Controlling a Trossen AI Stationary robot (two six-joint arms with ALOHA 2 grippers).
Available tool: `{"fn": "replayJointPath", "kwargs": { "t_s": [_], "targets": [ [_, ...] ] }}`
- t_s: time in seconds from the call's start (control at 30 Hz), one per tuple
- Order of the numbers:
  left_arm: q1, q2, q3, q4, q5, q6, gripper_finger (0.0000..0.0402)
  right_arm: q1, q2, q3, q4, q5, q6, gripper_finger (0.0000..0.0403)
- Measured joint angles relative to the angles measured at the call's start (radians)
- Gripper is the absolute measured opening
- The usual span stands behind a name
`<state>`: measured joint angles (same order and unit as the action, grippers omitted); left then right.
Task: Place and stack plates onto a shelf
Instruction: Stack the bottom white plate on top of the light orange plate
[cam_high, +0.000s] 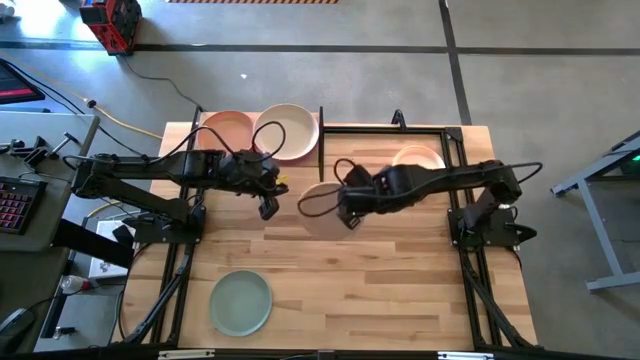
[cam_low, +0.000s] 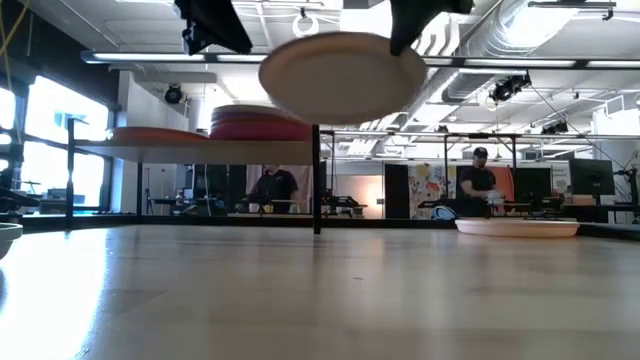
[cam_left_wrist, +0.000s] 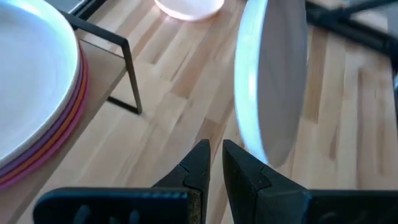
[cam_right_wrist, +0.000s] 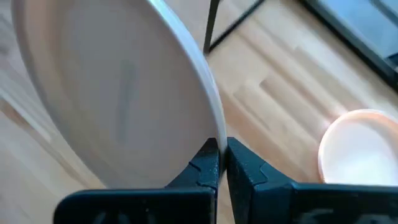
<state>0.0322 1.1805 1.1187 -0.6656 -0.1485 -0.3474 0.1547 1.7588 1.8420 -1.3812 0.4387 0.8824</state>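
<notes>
- Grey concrete floor (cam_high: 330, 85) around the table, crossed by dark lines
- Red machine (cam_high: 111, 22) on the floor at the far left corner
- Keyboard (cam_high: 12, 205) on a grey desk to the left
- Bright windows (cam_low: 45, 140) along the left of the room
- White ceiling with exposed ducts (cam_low: 520, 40) and strip lights
- Two people (cam_low: 478, 185) at distant benches

Bright, even overhead light; ceiling lamps (cam_low: 300, 20) glare, and both wrist views blur close up.
</notes>
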Motion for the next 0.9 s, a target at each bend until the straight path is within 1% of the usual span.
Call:
{"fn": "replayJointPath", "kwargs": {
  "t_s": [0.1, 0.27, 0.57, 0.77, 0.9],
  "targets": [
    [0.0, 0.0, 0.0, 0.041, -0.028, -0.052, 0.0033, -0.021, 0.0, 0.058, -0.037, 0.034, 0.0, 0.0],
    [0.0, 0.0, 0.0, 0.089, -0.071, -0.113, 0.0033, -0.071, 0.0, 0.125, -0.107, 0.048, 0.0, 0.0],
    [0.001, 0.0, 0.0, 0.159, -0.201, -0.162, 0.0033, -0.142, 0.0, 0.141, -0.124, 0.047, -0.064, 0.0],
    [0.033, 0.007, 0.0, 0.164, -0.211, -0.189, 0.0033, -0.175, 0.0, 0.141, -0.077, 0.043, -0.099, 0.0],
    [0.057, 0.016, 0.001, 0.167, -0.19, -0.192, 0.0033, -0.189, 0.0, 0.141, -0.016, 0.031, -0.137, 0.0]
  ]
}}
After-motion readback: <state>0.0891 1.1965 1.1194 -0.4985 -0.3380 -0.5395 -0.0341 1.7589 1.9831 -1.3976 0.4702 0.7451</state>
